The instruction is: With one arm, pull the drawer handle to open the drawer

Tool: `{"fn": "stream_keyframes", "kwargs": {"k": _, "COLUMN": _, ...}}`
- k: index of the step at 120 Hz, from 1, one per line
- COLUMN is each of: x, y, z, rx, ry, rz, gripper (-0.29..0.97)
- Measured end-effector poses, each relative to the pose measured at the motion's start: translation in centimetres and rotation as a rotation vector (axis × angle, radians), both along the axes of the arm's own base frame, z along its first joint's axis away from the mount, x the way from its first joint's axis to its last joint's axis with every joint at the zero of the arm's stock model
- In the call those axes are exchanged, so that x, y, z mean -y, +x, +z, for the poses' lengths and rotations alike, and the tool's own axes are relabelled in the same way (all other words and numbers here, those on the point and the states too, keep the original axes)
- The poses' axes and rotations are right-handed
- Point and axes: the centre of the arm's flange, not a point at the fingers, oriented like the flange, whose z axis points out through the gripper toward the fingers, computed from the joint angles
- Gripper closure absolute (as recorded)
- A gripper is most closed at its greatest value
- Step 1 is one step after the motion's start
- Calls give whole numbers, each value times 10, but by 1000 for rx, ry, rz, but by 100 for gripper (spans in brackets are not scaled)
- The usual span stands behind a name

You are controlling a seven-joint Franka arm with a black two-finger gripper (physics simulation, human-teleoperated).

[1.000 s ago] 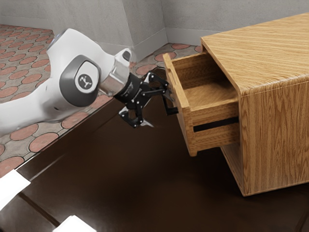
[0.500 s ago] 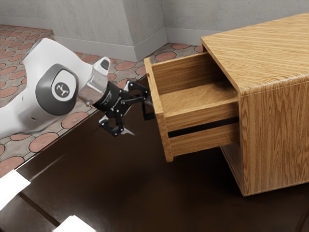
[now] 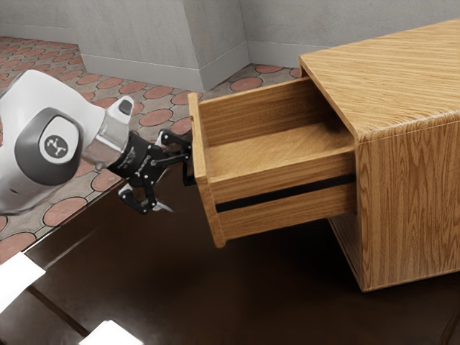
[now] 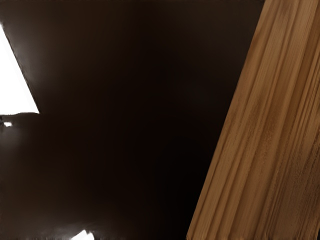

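Sim render, side cam. Far left: white Franka arm [image 3: 50, 151] reaches right over a dark table [image 3: 215, 295]. Its black gripper [image 3: 169, 171] sits at the black handle [image 3: 188, 171] on the drawer front [image 3: 201, 165]. It's black on dark, so can't tell if it's clamped or just hooked. Right of that, the wooden drawer [image 3: 287, 208] stands well out of the cabinet [image 3: 402, 108]. Wrist cam: drawer front close by, table beneath. Judgement: mostly open. To finish well, pull straight left along the slide line, wrist level, no twist, & stop before the drawer leaves its rails.
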Motion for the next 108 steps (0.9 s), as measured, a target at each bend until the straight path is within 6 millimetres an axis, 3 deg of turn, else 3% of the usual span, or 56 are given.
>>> {"fn": "stream_keyframes", "kwargs": {"k": 59, "x": -11, "y": -15, "z": 4, "rx": 11, "ry": 11, "rz": 2, "gripper": 1}}
{"fn": "stream_keyframes", "kwargs": {"k": 75, "x": -23, "y": -36, "z": 41, "rx": 84, "ry": 24, "rz": 12, "gripper": 1}}
{"fn": "stream_keyframes", "kwargs": {"k": 85, "x": -28, "y": -50, "z": 89, "rx": 165, "ry": 74, "rz": 2, "gripper": 1}}
{"fn": "stream_keyframes", "kwargs": {"k": 91, "x": -1, "y": -46, "z": 158, "rx": 237, "ry": 228, "rz": -80, "gripper": 1}}
{"fn": "stream_keyframes", "kwargs": {"k": 97, "x": 62, "y": -14, "z": 206, "rx": 239, "ry": 405, "rz": -219, "gripper": 1}}
{"fn": "stream_keyframes", "kwargs": {"k": 102, "x": 112, "y": 15, "z": 222, "rx": 214, "ry": 531, "rz": -340, "gripper": 0}}
{"fn": "stream_keyframes", "kwargs": {"k": 108, "x": 145, "y": 27, "z": 216, "rx": 133, "ry": 622, "rz": -449, "gripper": 0}}
